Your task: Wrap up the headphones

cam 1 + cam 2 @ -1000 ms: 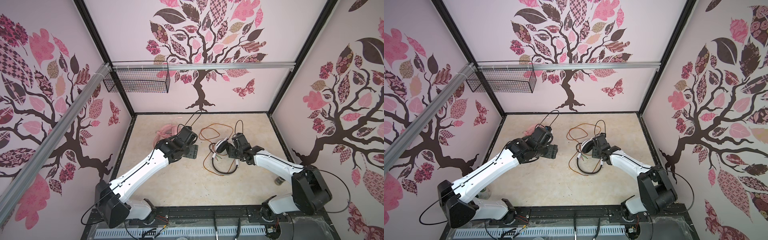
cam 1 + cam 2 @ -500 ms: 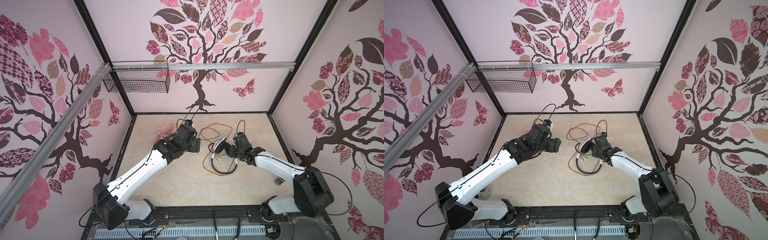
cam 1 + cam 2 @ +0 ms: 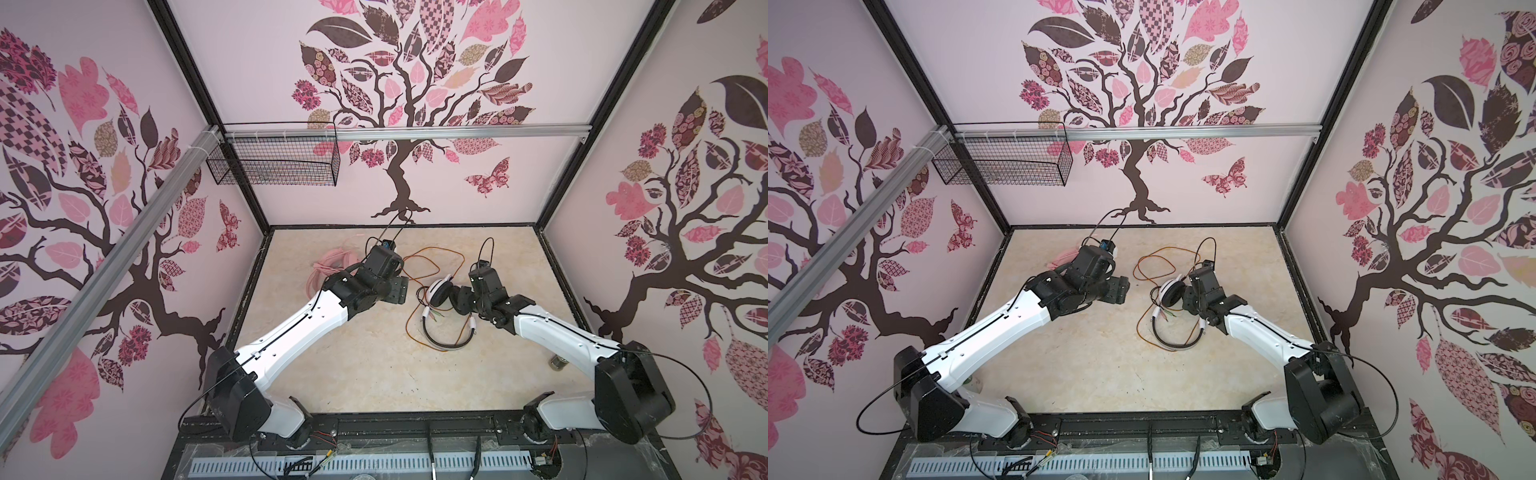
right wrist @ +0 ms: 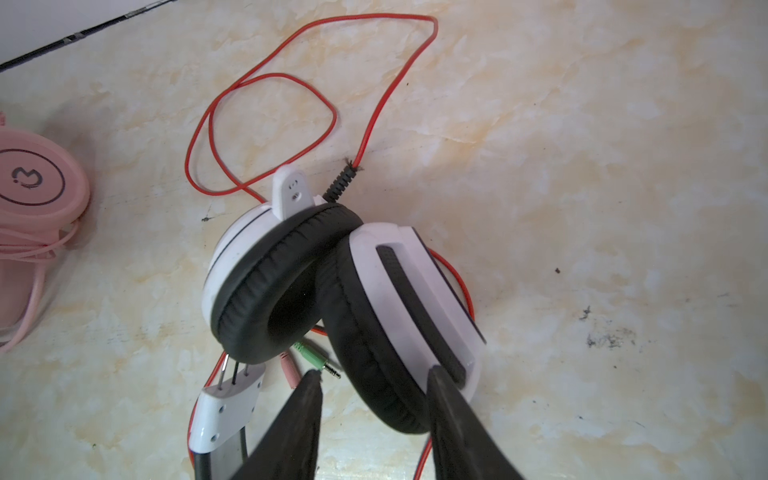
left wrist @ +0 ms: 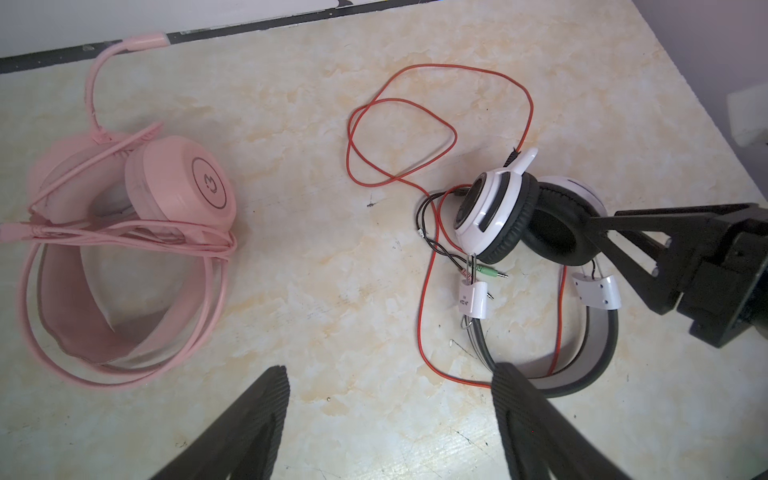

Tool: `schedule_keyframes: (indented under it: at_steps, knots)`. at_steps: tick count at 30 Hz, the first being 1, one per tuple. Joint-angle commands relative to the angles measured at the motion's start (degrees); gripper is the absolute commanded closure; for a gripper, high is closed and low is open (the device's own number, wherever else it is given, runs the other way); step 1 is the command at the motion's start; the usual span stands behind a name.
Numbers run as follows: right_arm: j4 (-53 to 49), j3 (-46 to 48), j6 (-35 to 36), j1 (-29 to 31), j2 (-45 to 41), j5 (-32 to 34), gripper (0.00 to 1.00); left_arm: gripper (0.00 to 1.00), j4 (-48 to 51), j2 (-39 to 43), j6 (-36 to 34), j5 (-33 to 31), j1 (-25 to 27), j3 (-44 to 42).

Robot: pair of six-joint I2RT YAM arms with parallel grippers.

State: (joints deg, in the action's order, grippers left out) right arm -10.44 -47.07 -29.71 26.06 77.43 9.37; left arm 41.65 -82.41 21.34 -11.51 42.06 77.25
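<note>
- The right end effector (image 4: 374, 372) has its jaws apart, straddling one ear cup (image 4: 407, 299) of the white-and-black headset (image 5: 498, 216). One side sits against the white shell and the other shows a sliver of gap to the black cushion, so I wouldn't call it clamped.
- My guess at the reason: it pins the headset so it won't skate across the worktop (image 5: 332, 291) once the cable gets tugged.
- The left end effector (image 5: 390, 374) hovers wide apart and empty. The white-and-black headset lies between it and the right one, and the pink headset (image 5: 166, 195) sits off its other side.
- The orange-red cable (image 5: 415, 124) sprawls in loose loops beyond both end effectors, with one run passing through the headband closer to the right one.
- The jack plugs (image 4: 316, 357) lie right by the right end effector, under the cups.
- The pink one has its cable wound across band and cups, so it looks done. The white-and-black one seems to be what's left.
- A thin cable lying flat looks fiddly to pinch.
</note>
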Motion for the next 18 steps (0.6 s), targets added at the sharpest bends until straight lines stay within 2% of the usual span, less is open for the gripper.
schedule_keyframes:
  at_steps: [1,5,10,11,14,18]
  knots:
    - [-0.06,0.4,-2.82,0.12,-3.09,-0.33,0.58,0.2,-0.11,2.63,4.4,2.3,0.21,-1.82]
    - [-0.18,1.57,-5.11,0.13,-4.97,0.65,0.64,0.2,1.66,2.36,10.64,7.74,0.66,-4.08]
    - [-0.92,2.16,-5.6,0.06,-6.97,1.43,0.64,0.2,1.56,2.95,14.92,7.3,3.37,-7.32]
    - [-1.04,2.11,-5.08,0.12,-7.11,1.37,0.61,0.2,1.81,2.75,15.25,7.93,3.38,-7.45]
    - [-2.14,1.34,-1.65,0.12,-6.75,0.78,0.37,0.2,2.47,2.33,15.75,9.19,3.47,-7.8]
    - [-2.86,-0.78,5.55,0.05,-3.6,0.19,0.24,0.2,1.55,2.97,16.02,10.72,3.55,-8.57]
